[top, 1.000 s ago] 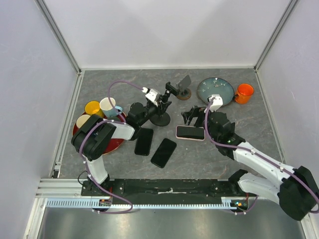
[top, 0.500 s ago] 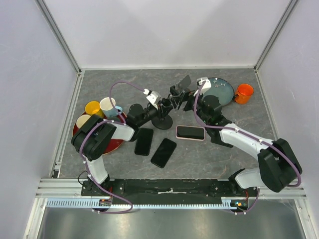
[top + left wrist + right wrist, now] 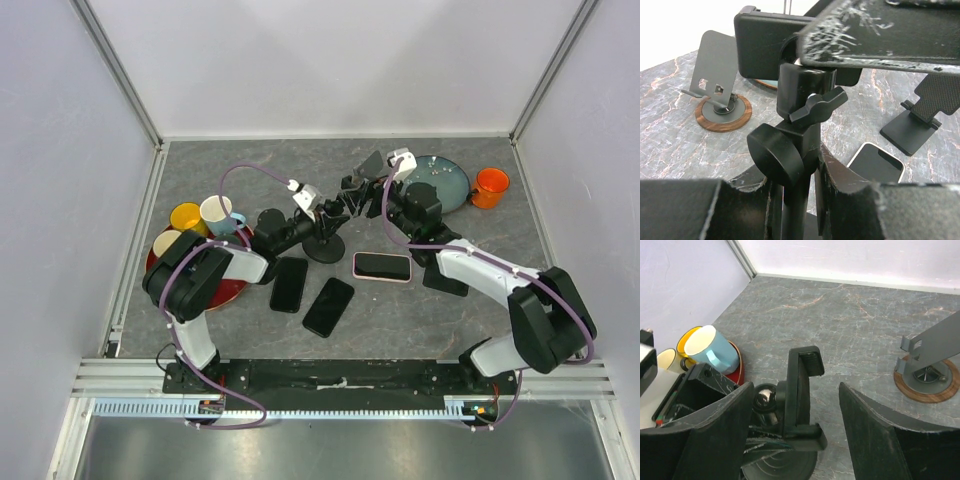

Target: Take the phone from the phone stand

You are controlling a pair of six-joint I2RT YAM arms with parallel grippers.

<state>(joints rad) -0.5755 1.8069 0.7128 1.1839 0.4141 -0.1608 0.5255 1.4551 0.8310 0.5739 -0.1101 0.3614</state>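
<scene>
Three phones are in view. The clamp at the top of the stand (image 3: 797, 115), above the worktop (image 3: 250, 170), is empty. The three phones lie flat near the stand's round base: a left black phone (image 3: 288, 284), a middle black phone (image 3: 328, 306) and a pink-edged phone (image 3: 381, 266).

There are three stands: the black pole stand with the empty clamp, a wood-based stand (image 3: 717, 107) behind it, and a folding stand (image 3: 920, 120) just beyond the pink-edged phone. The last two hold nothing either.

The left tool (image 3: 795, 200) is closed on the stand's pole below the knobs, one finger on each side. The right tool (image 3: 796, 390) sits at the top of the stand with its jaws wide apart. The empty clamp stands edge-on between them, with a gap showing on both sides, so it has hold of nothing.

There are four cups. A yellow cup (image 3: 186, 217), a blue cup (image 3: 217, 213) and a cream cup (image 3: 165, 242) cluster at the left by a red plate (image 3: 232, 287). An orange cup (image 3: 489, 187) stands far right, just beside a teal plate (image 3: 450, 180). That makes two plates.
</scene>
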